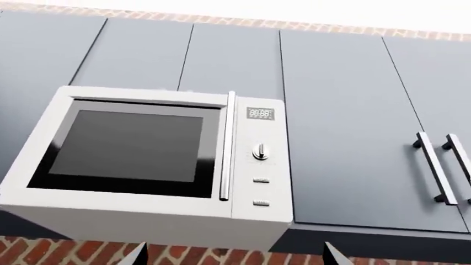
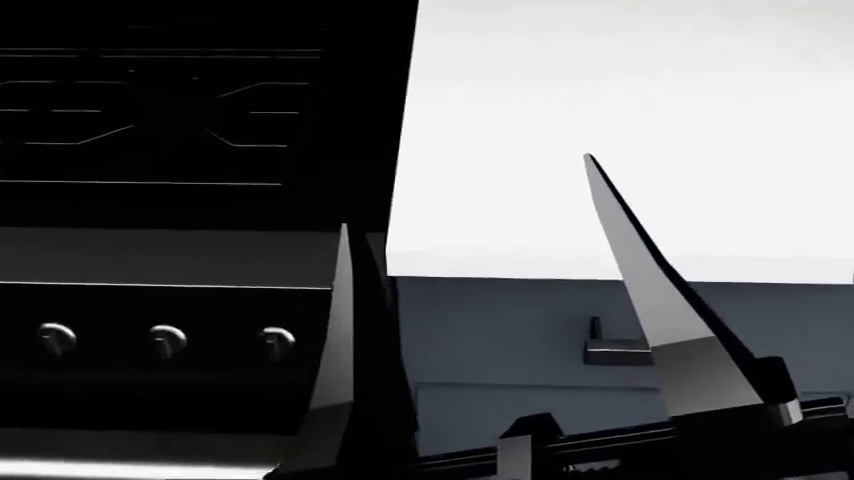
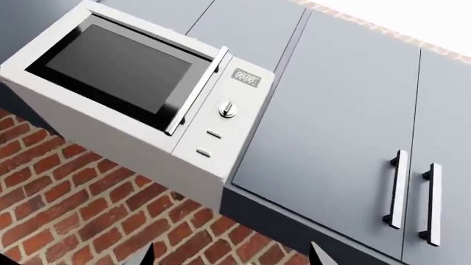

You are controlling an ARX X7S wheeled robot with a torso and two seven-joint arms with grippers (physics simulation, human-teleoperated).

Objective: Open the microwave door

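Grey cabinets point(image 1: 346, 127) fill most of both wrist views, flat-fronted doors side by side, with a band of brick wall point(image 3: 81, 221) showing beyond one edge of them. The white microwave point(image 1: 158, 215) sits among these doors, its front flush with none of them — the body juts out toward the cameras. Its door point(image 1: 125, 146) is shut, a dark glass pane in a white frame. A long silver handle point(image 1: 227, 146) runs along the door's edge next to the control panel point(image 1: 261, 157), which carries a small display point(image 1: 261, 114), a round knob point(image 1: 260, 152) and two small buttons point(image 1: 261, 180). Two further cabinet handles point(image 1: 434, 168) sit as a pair on the doors well apart from the microwave. The left claw point(image 1: 235, 256) shows only two dark fingertips at the frame edge, set wide apart and touching nothing, facing the microwave's lower edge. The right claw point(image 3: 231, 255) is likewise spread, only its two tips in view, clear of the microwave. In the head view two pale pointed fingers point(image 2: 654, 290) rise, the left one in front of the edge of a dark panel point(image 2: 174, 200) bearing three small round knobs, the right one in front of grey drawers and a white worktop — which claw they belong to I cannot tell.
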